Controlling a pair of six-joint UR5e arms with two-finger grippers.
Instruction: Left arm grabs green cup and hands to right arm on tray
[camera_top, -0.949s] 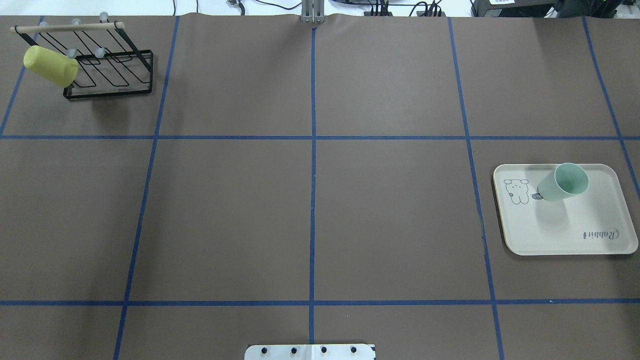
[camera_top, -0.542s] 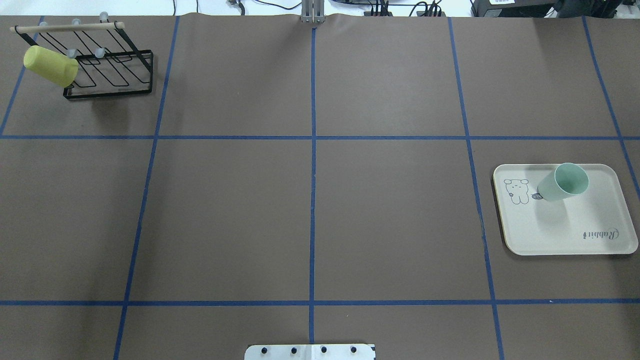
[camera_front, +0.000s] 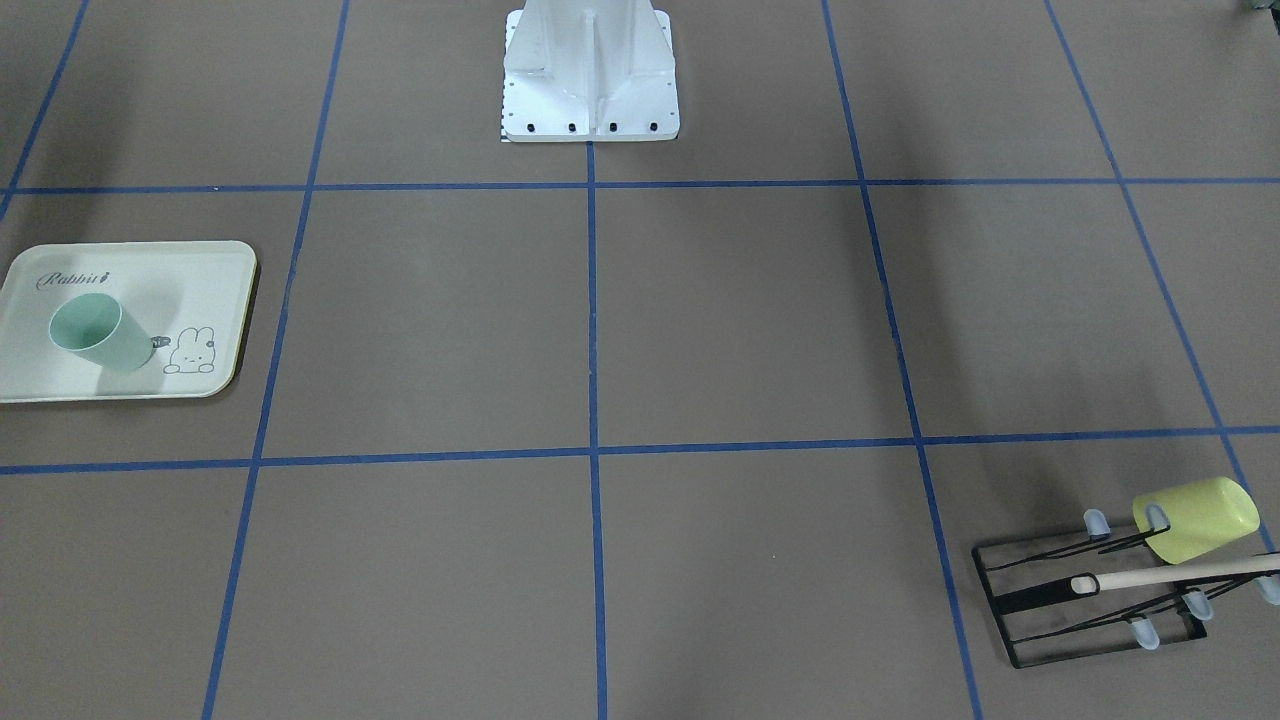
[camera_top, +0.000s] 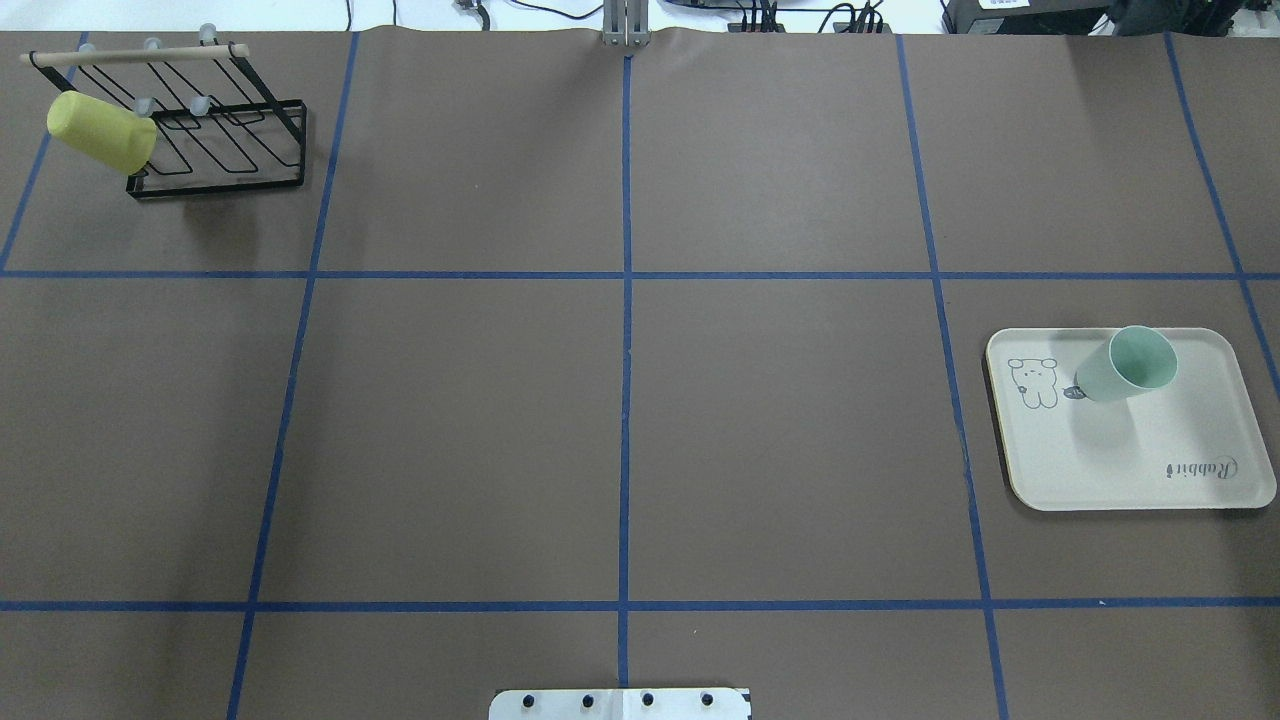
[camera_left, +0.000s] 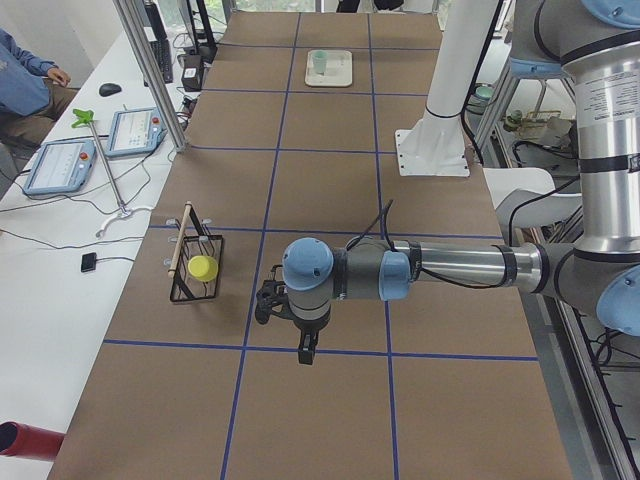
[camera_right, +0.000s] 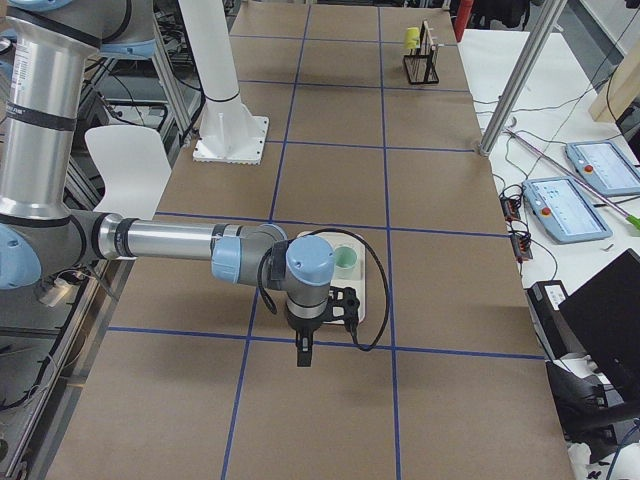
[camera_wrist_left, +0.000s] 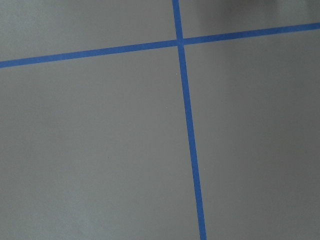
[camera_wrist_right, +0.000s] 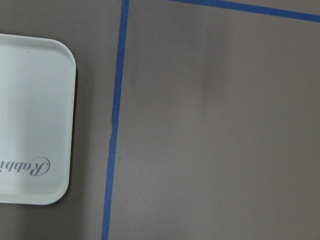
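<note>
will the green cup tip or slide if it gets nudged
The green cup looks like empty plastic, so it is probably light. It stands upright, taller than wide, on the smooth tray, so a high nudge may tip it and a low one slide it.

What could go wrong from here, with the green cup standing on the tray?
1. The right arm hangs close beside the tray; a sideways sweep could knock over the green cup, which stands upright on it.
2. The left arm is near the rack with the yellow cup; that cup might be mistaken for the green one.
</note>
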